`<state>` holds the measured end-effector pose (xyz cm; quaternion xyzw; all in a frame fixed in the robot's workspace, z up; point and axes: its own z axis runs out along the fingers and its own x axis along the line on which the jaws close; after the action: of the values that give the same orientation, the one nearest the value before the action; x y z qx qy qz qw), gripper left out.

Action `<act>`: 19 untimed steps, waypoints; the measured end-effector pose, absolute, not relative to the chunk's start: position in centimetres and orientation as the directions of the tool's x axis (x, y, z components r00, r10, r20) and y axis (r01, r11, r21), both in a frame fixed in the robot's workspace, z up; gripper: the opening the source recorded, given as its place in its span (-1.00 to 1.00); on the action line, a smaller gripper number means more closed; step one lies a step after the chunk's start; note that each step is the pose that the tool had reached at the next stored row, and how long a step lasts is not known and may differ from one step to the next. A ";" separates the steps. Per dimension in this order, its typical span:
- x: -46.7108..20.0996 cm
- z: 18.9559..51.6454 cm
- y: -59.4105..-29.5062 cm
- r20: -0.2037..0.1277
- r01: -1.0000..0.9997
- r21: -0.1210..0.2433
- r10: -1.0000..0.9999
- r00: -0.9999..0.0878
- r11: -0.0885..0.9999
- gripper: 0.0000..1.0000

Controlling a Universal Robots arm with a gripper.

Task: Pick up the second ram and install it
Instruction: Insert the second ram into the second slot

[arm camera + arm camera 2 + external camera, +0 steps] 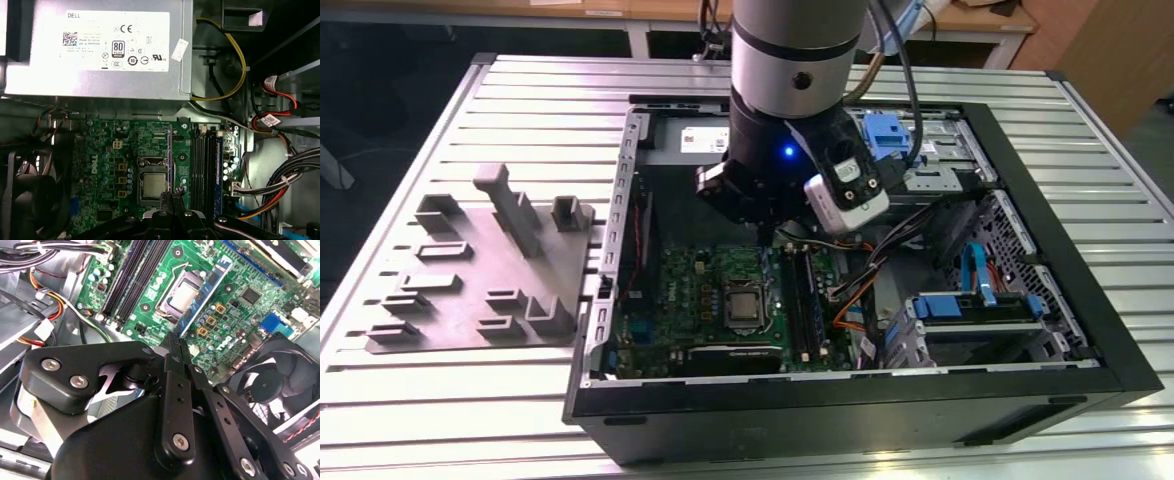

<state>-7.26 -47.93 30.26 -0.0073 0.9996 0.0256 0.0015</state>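
Now I see the gripper (176,346) pinching the second ram (205,297) over the CPU socket (181,294), long axis parallel to the black slots (135,270) lying just to the exterior view's right.

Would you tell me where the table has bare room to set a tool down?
In the exterior view the table is bare between the fixture plate and its near edge, and beyond the plate. The case is crowded: cables, and the gripper holding the ram.

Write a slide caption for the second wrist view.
The hand, shut on the second ram, hangs above the green motherboard near the processor socket.
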 end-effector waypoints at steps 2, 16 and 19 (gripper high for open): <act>-7.3 30.3 -47.9 -0.003 -0.015 0.051 -0.014 -1.000 0.999 -0.77; -5.5 29.8 -47.9 -0.004 -0.013 0.051 -0.013 -1.000 0.999 -0.77; -4.9 29.7 -47.9 -0.004 -0.013 0.051 -0.013 -1.000 0.999 -0.77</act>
<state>-4.95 -47.93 29.69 -0.0064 0.9996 0.0257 0.0016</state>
